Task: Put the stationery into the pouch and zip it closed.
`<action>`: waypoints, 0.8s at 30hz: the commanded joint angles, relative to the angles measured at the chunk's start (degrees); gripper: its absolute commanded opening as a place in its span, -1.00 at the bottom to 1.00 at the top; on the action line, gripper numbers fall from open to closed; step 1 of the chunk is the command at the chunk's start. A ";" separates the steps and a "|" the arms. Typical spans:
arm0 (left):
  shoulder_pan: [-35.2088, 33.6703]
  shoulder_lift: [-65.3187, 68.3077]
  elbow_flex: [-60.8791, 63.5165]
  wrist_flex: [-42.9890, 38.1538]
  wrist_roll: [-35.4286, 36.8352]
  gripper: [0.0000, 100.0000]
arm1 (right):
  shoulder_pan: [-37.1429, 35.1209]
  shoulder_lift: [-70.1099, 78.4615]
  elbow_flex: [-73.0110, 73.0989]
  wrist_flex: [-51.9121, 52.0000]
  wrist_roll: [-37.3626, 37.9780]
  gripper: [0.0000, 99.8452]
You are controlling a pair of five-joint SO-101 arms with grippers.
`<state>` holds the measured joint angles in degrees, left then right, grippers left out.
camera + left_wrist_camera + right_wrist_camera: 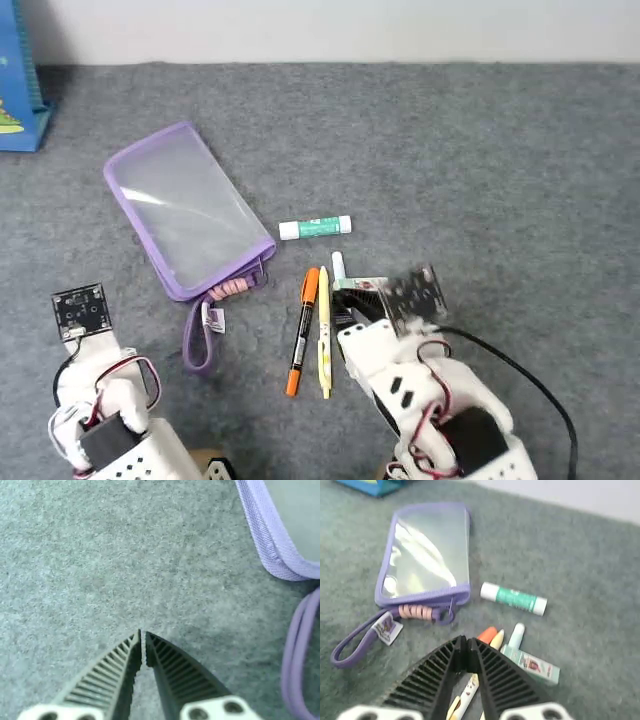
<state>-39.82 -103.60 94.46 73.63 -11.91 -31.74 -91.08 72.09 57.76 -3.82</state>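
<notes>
Two grippers, both pressed together and empty, I log: left gripper [142, 647] over bare carpet [100, 555] beside the pouch [185, 210]; right gripper [466, 651] above the orange marker [302, 330] and yellow pen [324, 338]. Glue stick [314, 228] lies near the pouch, outside it.

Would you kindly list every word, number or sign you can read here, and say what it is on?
No text reads clearly.
Label on the glue stick: blurred.
Tag on the pouch strap: too small.
Print on the small box: blurred.
Picture on the blue box: no readable words.
</notes>
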 commanded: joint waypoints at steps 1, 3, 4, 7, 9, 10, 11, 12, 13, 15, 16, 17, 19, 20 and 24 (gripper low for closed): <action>-0.26 -0.70 -3.74 0.35 0.44 -0.97 | -0.84 12.00 -8.18 -1.27 -2.81 -0.98; -0.26 -0.70 -3.30 0.18 0.44 -0.97 | -1.27 18.68 -10.81 -3.74 -4.04 -0.98; -0.26 -0.70 -3.21 0.00 0.44 -0.97 | -1.45 21.67 -11.52 -6.02 -4.48 -0.98; -0.26 -0.70 -3.21 -0.09 0.44 -0.97 | -2.15 30.20 -11.78 -14.64 -4.75 -0.97; -0.26 -0.70 -3.21 -0.09 0.44 -0.97 | -3.74 35.74 -11.87 -18.68 -4.75 -0.93; -0.26 -0.70 -3.21 -0.09 0.44 -0.97 | -4.44 38.64 -12.04 -20.44 -4.75 -0.88; -0.26 -0.70 -3.21 -0.09 0.44 -0.97 | -5.32 41.63 -12.31 -21.85 -4.75 -0.83; -0.26 -0.70 -3.21 -0.09 0.44 -0.97 | -6.29 44.53 -13.10 -22.64 -4.84 -0.80; -0.26 -0.70 -3.21 -0.09 0.44 -0.97 | -6.99 47.60 -13.98 -23.16 -4.84 -0.78; -0.26 -0.70 -3.21 -0.09 0.44 -0.97 | -8.04 53.32 -16.09 -24.57 -4.84 -0.80; -0.26 -0.70 -3.21 -0.09 0.44 -0.97 | -8.31 56.04 -17.41 -25.54 -4.92 -0.82; -0.26 -0.70 -3.21 -0.09 0.44 -0.97 | -8.40 58.68 -18.64 -26.68 -4.92 -0.85; -0.26 -0.70 -3.21 -0.09 0.44 -0.97 | -8.40 63.69 -21.10 -28.97 -4.92 -0.86; -0.35 -0.70 -3.21 -0.09 0.44 -0.97 | -8.48 66.07 -22.68 -29.41 -4.92 -0.85; -0.35 -0.70 -3.21 -0.09 0.44 -0.97 | -8.57 75.82 -32.00 -24.75 -7.91 -0.66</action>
<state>-39.74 -103.60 94.46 73.63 -11.91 -40.00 -20.40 48.88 30.51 -8.92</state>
